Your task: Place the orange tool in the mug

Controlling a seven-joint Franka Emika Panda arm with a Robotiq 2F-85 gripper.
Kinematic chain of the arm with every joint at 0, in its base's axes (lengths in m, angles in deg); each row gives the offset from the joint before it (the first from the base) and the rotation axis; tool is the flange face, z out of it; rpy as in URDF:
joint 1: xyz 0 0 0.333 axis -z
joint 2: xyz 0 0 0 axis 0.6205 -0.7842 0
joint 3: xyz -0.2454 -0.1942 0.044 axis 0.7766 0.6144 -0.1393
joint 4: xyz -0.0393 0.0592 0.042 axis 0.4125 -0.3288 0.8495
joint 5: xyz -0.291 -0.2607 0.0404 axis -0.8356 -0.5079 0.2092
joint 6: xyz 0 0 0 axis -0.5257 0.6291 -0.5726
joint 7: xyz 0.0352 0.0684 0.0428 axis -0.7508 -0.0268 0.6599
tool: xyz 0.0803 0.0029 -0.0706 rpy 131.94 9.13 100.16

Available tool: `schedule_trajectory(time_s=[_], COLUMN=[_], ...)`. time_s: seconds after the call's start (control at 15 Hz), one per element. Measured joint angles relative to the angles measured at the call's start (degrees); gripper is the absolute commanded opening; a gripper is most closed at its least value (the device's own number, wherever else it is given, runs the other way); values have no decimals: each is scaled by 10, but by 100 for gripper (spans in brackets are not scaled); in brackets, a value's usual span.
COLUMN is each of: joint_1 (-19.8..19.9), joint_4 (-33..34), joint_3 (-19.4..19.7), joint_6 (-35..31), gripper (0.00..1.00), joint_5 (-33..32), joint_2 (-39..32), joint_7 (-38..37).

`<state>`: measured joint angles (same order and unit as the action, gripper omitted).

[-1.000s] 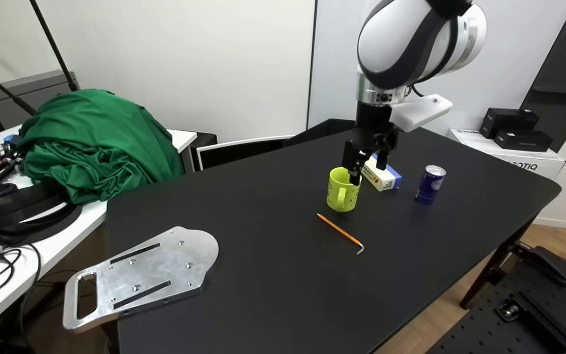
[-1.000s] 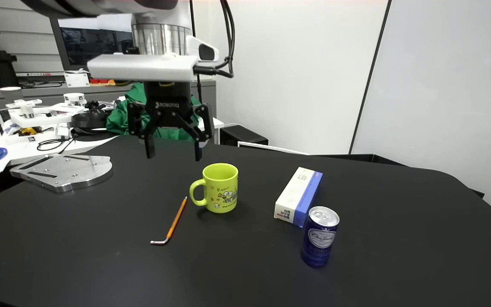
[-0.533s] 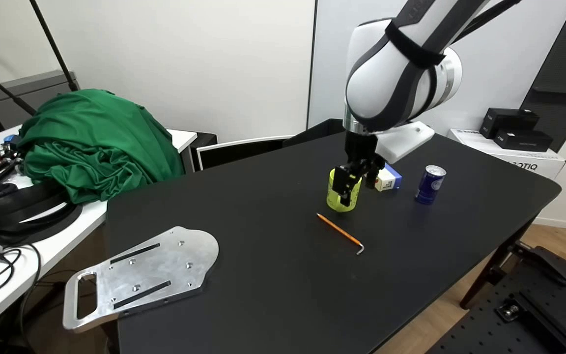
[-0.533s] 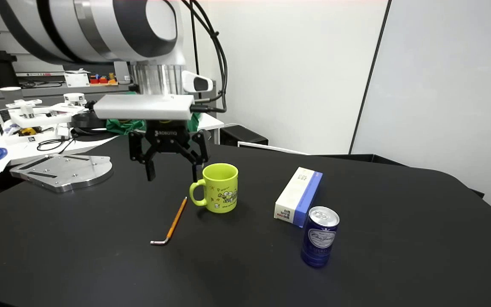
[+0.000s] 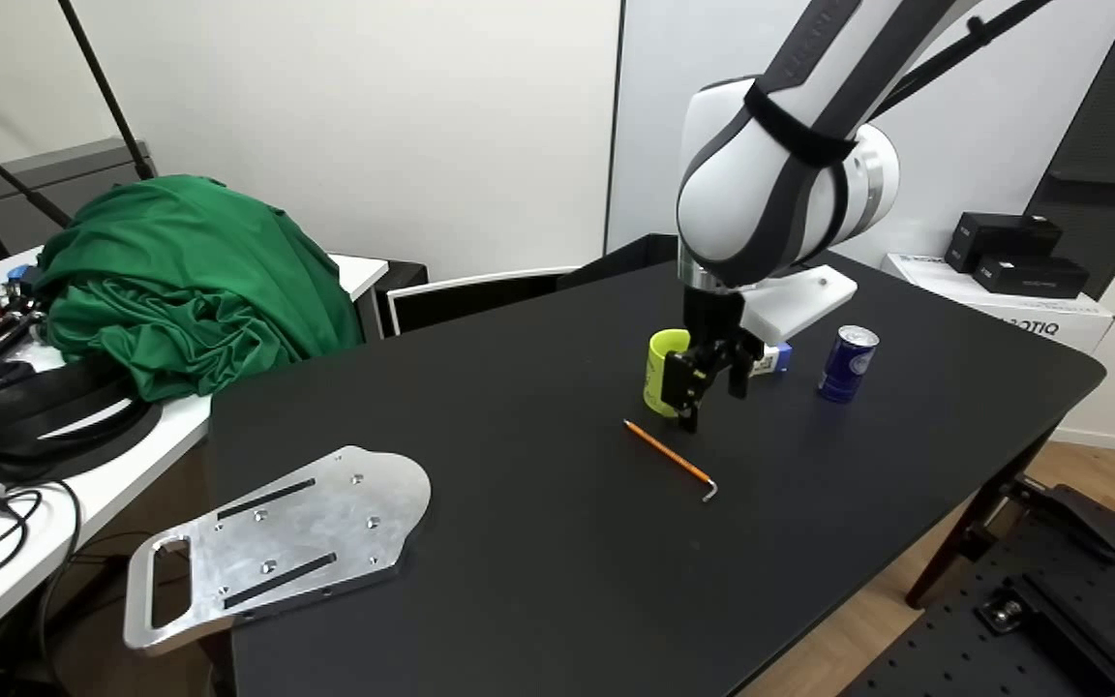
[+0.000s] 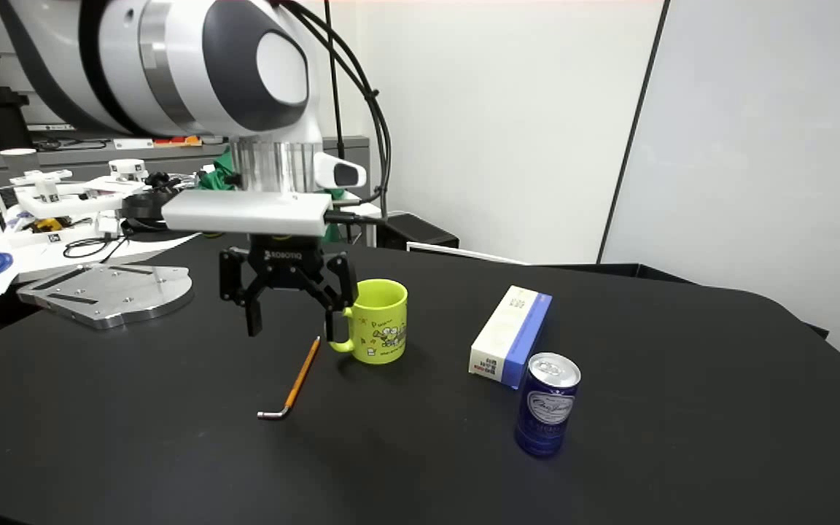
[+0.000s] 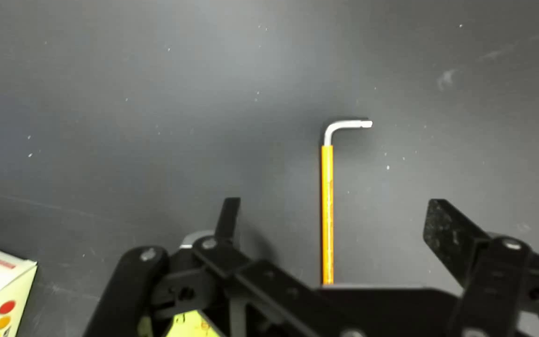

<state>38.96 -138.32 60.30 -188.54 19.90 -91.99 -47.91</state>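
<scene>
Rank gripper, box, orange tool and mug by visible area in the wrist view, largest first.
1. Gripper
2. Box, cropped by the frame
3. Orange tool
4. Mug, only a sliver showing
Gripper looks big partly from nearness; true sizes unsure.

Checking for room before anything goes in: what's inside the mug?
Inside the mug, both exterior views show only bare yellow-green wall near the rim. The bottom can't be seen: the near side hides it, and in an exterior view the gripper covers part of the opening.
</scene>
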Motion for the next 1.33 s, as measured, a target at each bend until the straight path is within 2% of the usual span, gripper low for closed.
schedule_trajectory(time_s=[0.4, 0.8, 0.87, 0.93, 1.33], joint_1=[-5, -26, -32, -38, -82], joint_4=[4, 1, 0, -1, -5], joint_3=[1, 10, 15, 19, 56], joint_6=[-14, -104, -122, -138, -188], gripper=[100, 100, 90, 74, 34], joint_5=[-7, -13, -13, -14, -22], joint_2=[-72, -116, -123, -129, -147], joint_7=[-4, -26, -29, -32, -47])
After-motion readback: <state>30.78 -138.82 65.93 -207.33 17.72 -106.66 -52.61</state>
